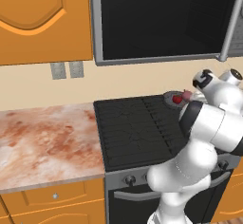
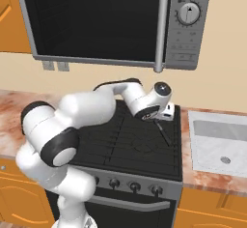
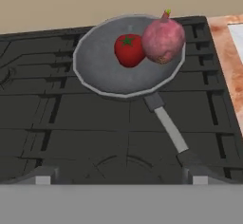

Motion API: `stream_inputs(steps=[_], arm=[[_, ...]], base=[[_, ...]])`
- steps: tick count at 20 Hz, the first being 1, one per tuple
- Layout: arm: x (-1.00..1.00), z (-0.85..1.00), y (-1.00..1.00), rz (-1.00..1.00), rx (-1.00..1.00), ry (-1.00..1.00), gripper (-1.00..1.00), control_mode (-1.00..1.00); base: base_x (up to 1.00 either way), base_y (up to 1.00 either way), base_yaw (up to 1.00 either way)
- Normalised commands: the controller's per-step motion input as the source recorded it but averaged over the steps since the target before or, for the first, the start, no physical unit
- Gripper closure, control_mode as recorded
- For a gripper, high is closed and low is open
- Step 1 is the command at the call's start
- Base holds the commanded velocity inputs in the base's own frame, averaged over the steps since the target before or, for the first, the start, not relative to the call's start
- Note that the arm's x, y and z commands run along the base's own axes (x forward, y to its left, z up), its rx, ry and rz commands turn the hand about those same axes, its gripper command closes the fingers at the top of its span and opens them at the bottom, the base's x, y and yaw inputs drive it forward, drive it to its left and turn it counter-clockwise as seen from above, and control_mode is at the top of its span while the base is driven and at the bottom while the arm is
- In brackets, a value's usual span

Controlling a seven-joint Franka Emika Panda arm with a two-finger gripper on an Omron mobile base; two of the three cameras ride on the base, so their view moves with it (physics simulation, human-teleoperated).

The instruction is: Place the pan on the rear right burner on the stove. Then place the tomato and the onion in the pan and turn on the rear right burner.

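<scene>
The pan (image 3: 126, 59) sits on the rear right burner (image 3: 199, 52) of the stove (image 1: 133, 128), close to the back wall, with its long handle pointing toward the front of the cooktop. Inside it the tomato (image 3: 129, 50) and the onion (image 3: 163, 40) lie touching each other, pushed toward the pan's far right side, the onion close to the rim. The claw (image 3: 121, 178) hangs open and empty above the cooktop, on the near side of the pan, its two tips spread wide on either side of the handle's end.

By the look of it, the loading is done and what is left is the burner knob. The knobs (image 2: 134, 187) run in a row along the grey front panel, low down and well apart from where the arm hangs now. That seems to me the risky part: the knobs look alike, so picking the wrong one would light another burner. The arm is also folded over the stove, and swinging down and back toward the panel could catch the pan handle and slide the pan off its grate, or set the onion rolling over the rim. A shallow grip on a small round knob might also slip rather than turn it.
</scene>
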Motion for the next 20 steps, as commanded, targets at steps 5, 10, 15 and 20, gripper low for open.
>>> stream_inputs(steps=[5,10,15,20], arm=[[-0.66,0.00,0.24,0.00,0.00,-0.11,-1.00,-1.00],[-0.61,0.01,0.16,0.00,0.00,-0.19,-1.00,-1.00],[-0.64,0.09,0.04,0.00,0.00,-0.24,-1.00,-1.00],[-0.68,0.00,0.03,0.00,0.00,-0.23,-1.00,-1.00]], base=[[0.00,0.00,0.00],[0.00,0.00,0.00],[0.00,0.00,0.00],[0.00,0.00,0.00]])
